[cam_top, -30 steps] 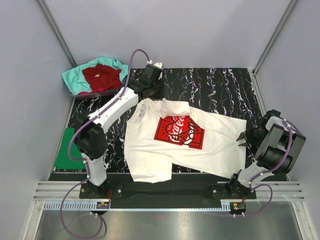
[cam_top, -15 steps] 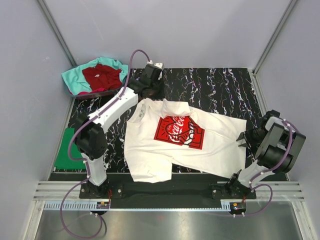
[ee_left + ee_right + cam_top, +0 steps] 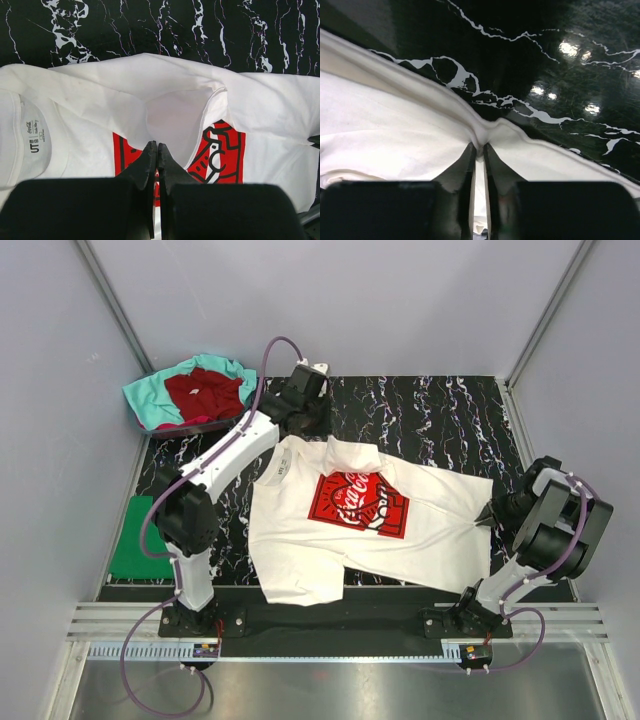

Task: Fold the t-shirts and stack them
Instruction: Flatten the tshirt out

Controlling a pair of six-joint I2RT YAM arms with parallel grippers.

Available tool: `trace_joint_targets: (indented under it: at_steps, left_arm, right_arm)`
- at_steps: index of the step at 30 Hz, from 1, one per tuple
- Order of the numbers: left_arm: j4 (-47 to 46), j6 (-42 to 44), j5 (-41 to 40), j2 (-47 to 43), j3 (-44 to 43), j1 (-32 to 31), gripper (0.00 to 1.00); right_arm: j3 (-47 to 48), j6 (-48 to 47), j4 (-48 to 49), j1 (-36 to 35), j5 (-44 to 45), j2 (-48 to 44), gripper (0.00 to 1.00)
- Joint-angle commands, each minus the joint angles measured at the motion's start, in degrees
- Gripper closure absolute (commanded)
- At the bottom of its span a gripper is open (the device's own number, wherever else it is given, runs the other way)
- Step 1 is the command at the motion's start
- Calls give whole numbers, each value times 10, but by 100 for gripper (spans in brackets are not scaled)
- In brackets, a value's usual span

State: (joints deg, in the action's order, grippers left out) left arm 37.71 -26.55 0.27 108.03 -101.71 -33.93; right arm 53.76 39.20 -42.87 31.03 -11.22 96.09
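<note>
**Soft white t-shirt (image 3: pixel 300 540) with a red rectangular chest print, taken at the far sleeve and the hem**

The white t-shirt lies print-up and mostly flat on the black, white-veined tabletop (image 3: pixel 430 410). Its long axis, collar to hem, runs from the left across to the right fingers (image 3: pixel 471 152). Most of the body of the shirt sits nearer the arm bases than the left fingers.

The left fingers are pressed together, with their tips well above the tabletop at the far sleeve, near the collar label. Just ahead of them the sleeve is flapped inward over the top corner of the red print. I cannot tell whether a thin layer of cloth is caught between them.

The right fingers are clamped on the hem. From the right wrist, the white edge puckers up into the narrow slot between them, and bare tabletop lies just beyond.

The right arm is the nearer one to the hem and the left arm to the collar. I judge that any pull to flatten the shirt, or any fold along its length, turns on this collar-to-hem line.

The cloth is not yet smooth. Creases run slantwise toward the right fingers, and the near sleeve splays out toward the arm bases.

The teal t-shirt (image 3: pixel 145 400) and dark red t-shirt (image 3: pixel 205 390) lie crumpled together, apart from the left fingers on their left. The green t-shirt (image 3: pixel 135 540) lies flat, well apart on the left.
</note>
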Motion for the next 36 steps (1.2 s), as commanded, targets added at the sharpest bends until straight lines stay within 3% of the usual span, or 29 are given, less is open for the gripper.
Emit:
trace_joint_targets:
  at_steps: [1,4,7,12,13,14,18,27,31,36]
  left_arm:
    - [-9,15,0,-1,-58,3,100]
    - [2,26,-1,14,-109,11,100]
    - [10,31,5,31,-152,18,100]
    - [1,22,18,33,-158,19,100]
    - [0,19,22,32,-155,19,100]
    - [-1,18,22,32,-151,19,100]
    - [-1,15,24,26,-141,19,100]
    - [-4,14,20,13,-123,19,100]
    - [-5,18,18,10,-123,19,100]
    - [-6,17,23,15,-129,19,100]
  right_arm:
    - [35,1,-27,1,8,-9,87]
    - [70,-4,-78,1,20,-13,92]
    - [101,-23,-111,0,30,-6,89]
    - [107,-30,-103,1,24,8,92]
    - [104,-35,-93,1,21,10,91]
    - [100,-39,-89,1,19,14,81]
    - [97,-46,-75,1,16,39,65]
    - [102,-49,-56,0,24,67,71]
    - [114,-61,-77,1,37,56,64]
    - [113,-62,-88,1,29,40,63]
